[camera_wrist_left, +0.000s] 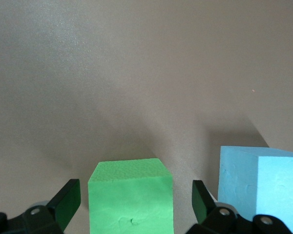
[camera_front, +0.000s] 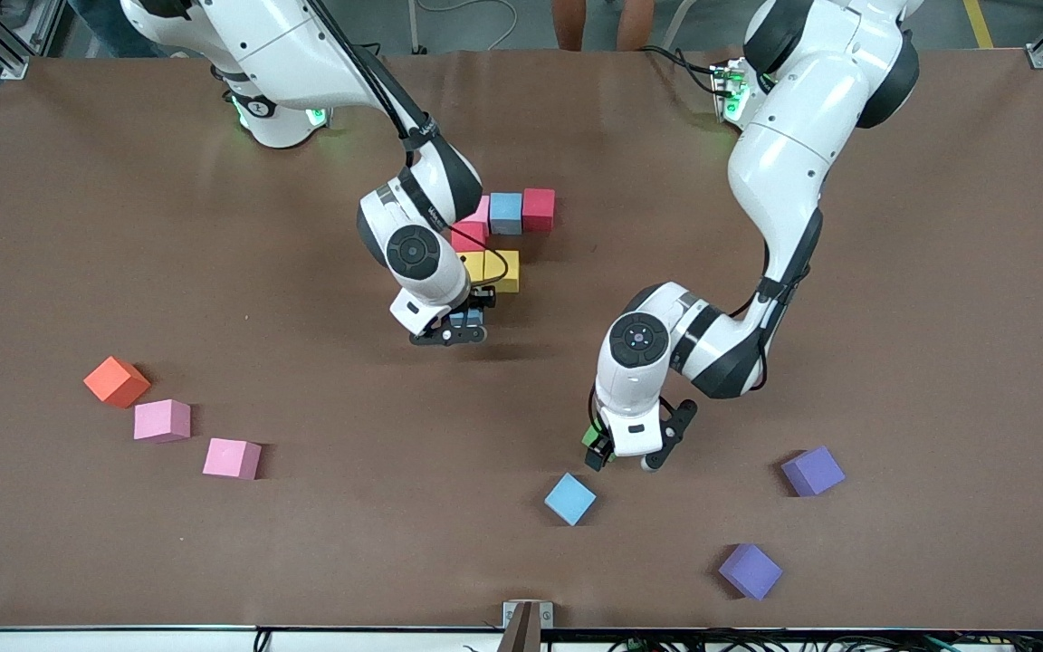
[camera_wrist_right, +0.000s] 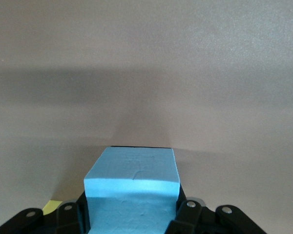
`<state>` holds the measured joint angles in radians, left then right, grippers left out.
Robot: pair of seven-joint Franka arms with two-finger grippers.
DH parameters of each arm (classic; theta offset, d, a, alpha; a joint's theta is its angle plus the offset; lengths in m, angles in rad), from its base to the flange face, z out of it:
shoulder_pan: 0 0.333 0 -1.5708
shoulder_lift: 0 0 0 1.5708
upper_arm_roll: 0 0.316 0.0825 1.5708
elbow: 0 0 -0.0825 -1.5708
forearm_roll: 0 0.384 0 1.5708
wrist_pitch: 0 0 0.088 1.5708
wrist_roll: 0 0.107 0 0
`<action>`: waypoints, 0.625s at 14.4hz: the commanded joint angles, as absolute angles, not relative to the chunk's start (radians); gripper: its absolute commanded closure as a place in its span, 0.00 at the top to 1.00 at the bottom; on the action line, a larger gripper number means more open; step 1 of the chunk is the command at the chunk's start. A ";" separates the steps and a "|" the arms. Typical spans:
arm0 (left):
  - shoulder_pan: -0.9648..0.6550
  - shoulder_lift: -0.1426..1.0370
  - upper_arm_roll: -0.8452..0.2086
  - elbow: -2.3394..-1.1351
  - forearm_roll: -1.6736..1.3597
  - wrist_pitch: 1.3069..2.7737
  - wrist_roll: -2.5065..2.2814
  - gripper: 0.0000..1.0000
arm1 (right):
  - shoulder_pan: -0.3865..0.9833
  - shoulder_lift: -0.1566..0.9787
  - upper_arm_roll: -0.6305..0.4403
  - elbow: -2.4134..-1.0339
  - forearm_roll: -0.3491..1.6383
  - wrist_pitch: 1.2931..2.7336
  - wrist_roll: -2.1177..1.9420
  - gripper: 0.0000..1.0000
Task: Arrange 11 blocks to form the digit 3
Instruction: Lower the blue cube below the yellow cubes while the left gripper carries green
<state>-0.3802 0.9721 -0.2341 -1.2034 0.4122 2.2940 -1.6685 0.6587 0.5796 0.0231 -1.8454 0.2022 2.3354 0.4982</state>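
Jaws of left gripper stand wide around green cube, fingers clear of its sides; loose light blue cube at its 7 o'clock. Right gripper clamps light blue block beside yellow cubes.

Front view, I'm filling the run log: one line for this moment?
right gripper: shut on blue cube | left gripper: open around green cube | digit 3: partial

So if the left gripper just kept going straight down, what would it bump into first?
Probably the green block, which sits between the open fingers of the left gripper; the fingers themselves would likely meet the table either side of it.
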 commanded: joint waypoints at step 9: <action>-0.385 1.008 -0.236 -1.163 0.420 2.275 -1.647 0.54 | 0.666 0.546 0.020 -1.898 0.218 2.355 0.497 0.39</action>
<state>-0.3809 0.9914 -0.2343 -1.2002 0.4122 2.2930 -1.6661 0.6587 0.5795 0.0231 -1.8542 0.2022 2.3450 0.4982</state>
